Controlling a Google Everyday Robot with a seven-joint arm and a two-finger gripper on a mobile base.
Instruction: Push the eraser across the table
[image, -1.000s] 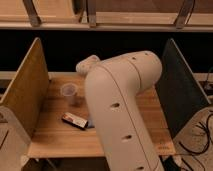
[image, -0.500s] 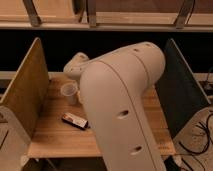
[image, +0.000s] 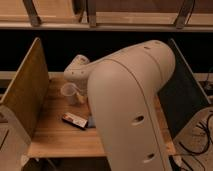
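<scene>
Item under inspection: the eraser (image: 75, 119) lies flat on the table (image: 55, 141), lower left of centre in the frame, long axis running from upper left to lower right. Pale top face up, dark sides showing. Nothing is touching it that can be seen.

Just right of it, at the arm's edge, sits a bluish-grey patch, too hidden to identify. The clear cup (image: 68, 92) stands upright above the eraser in the frame, near it but apart.

The gripper (image: 81, 98) is just right of the cup, above the eraser, with only a sliver showing past the large white arm (image: 130, 100). Whether it is spread or pressed together cannot be told.

Assessment: contact has not been made, so the step in hand is the approach.
- Bring the gripper down low beside the eraser, on a long side, so that it slides rather than spins.
- Keep clear of the cup during the descent, since it looks light and easily toppled.
- Push towards open planks, away from the left panel (image: 25, 95) and the right panel (image: 182, 95).
- Keep the push slow and level.

Markings: no brand, label or writing can be read anywhere.
</scene>
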